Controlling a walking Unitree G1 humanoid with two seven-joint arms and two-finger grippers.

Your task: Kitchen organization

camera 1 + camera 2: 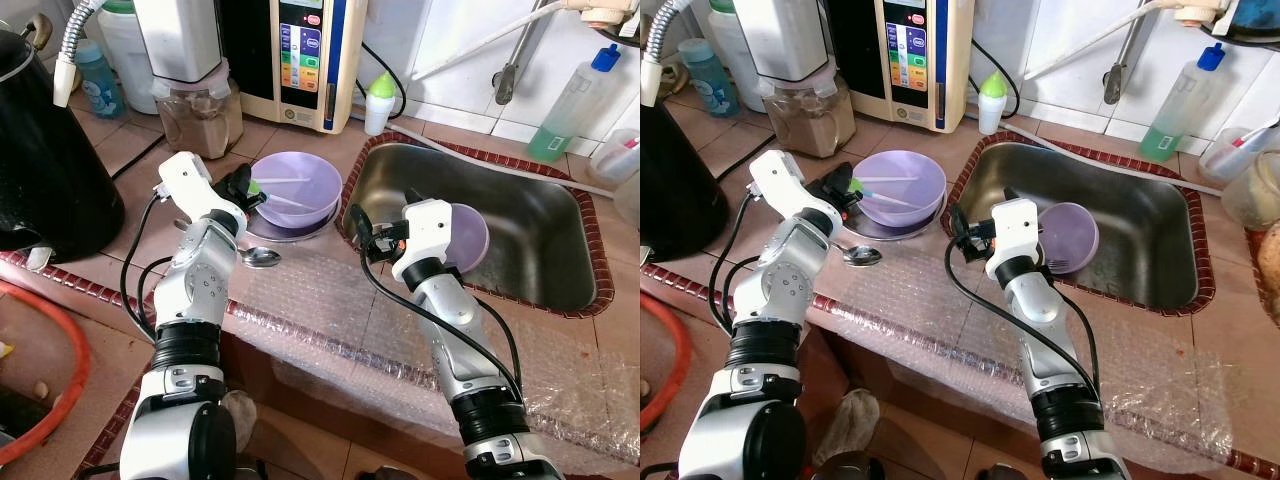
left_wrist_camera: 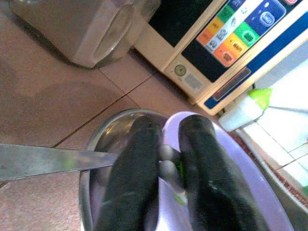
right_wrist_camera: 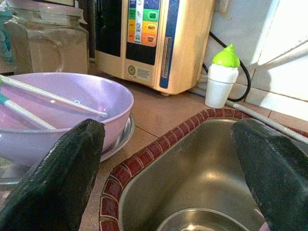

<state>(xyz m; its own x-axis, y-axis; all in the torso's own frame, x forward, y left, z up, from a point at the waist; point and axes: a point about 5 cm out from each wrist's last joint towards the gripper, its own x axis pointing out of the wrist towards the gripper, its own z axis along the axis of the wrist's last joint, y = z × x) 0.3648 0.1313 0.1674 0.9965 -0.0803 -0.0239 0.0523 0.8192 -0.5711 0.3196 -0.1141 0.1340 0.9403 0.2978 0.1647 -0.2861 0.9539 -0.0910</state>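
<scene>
A purple bowl sits on a metal plate on the tiled counter, left of the sink. Two white sticks with green ends lie in it. My left gripper is at the bowl's near-left rim, its fingers shut on a stick's green end. My right gripper hovers over the sink's left edge, fingers wide apart and holding nothing. A second purple dish leans inside the sink behind the right wrist. A metal spoon lies on the counter in front of the bowl.
A large black pot stands at the left. Along the back wall are a jar appliance, a water purifier, a small green-capped bottle and a green detergent bottle. Bubble wrap covers the counter's front.
</scene>
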